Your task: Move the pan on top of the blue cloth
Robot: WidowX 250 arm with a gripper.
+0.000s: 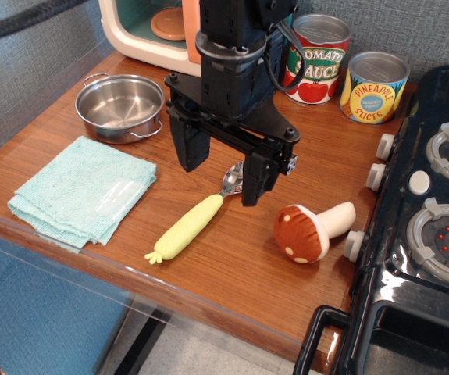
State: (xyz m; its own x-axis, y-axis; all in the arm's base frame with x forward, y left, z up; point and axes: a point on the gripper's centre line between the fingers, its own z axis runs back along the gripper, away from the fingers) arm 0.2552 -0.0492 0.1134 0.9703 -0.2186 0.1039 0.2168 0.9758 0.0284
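Note:
The pan (121,106) is a small shiny steel pot with two wire loop handles. It stands upright on the wooden table at the back left, empty. The blue cloth (83,189), a pale aqua folded towel, lies flat just in front of the pan, near the table's front left edge. My gripper (222,178) is black and hangs over the middle of the table, to the right of both. Its two fingers point down, spread apart, with nothing between them. It is well apart from the pan.
A yellow-handled spoon (189,225) lies under the gripper. A plush mushroom (311,229) lies to the right. Tomato sauce (318,59) and pineapple cans (374,87) stand at the back. A toy stove (431,234) fills the right side; a toy oven (150,31) stands behind the pan.

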